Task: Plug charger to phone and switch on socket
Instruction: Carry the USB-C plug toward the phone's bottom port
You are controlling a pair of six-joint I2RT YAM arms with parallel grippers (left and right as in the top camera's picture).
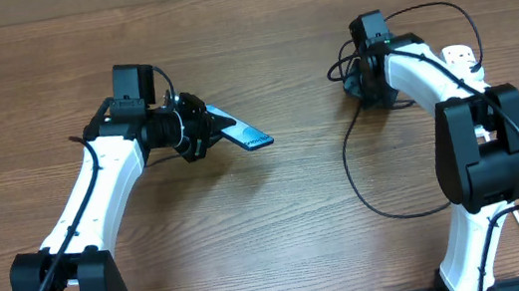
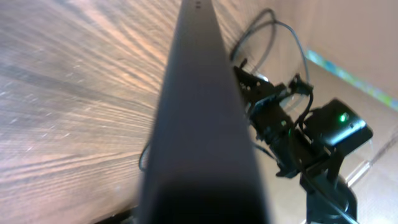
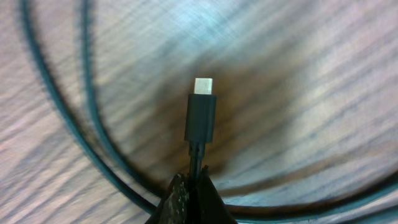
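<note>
The left gripper [image 1: 219, 131] pinches the slim smartphone with a blue-teal screen [image 1: 250, 137] by one end, holding it tilted over the bench's left half. Toward the far right corner, the right gripper [image 3: 189, 194] is clamped on the thin black charger cable [image 1: 353, 168] just behind its small connector tip [image 3: 200, 117], near the white oblong power strip [image 1: 460, 56]

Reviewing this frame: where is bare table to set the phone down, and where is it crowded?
Bare table lies in the middle, between the phone in the left gripper and the charger loop, and along the far edge. Crowded: far right, around the right gripper and socket.
</note>
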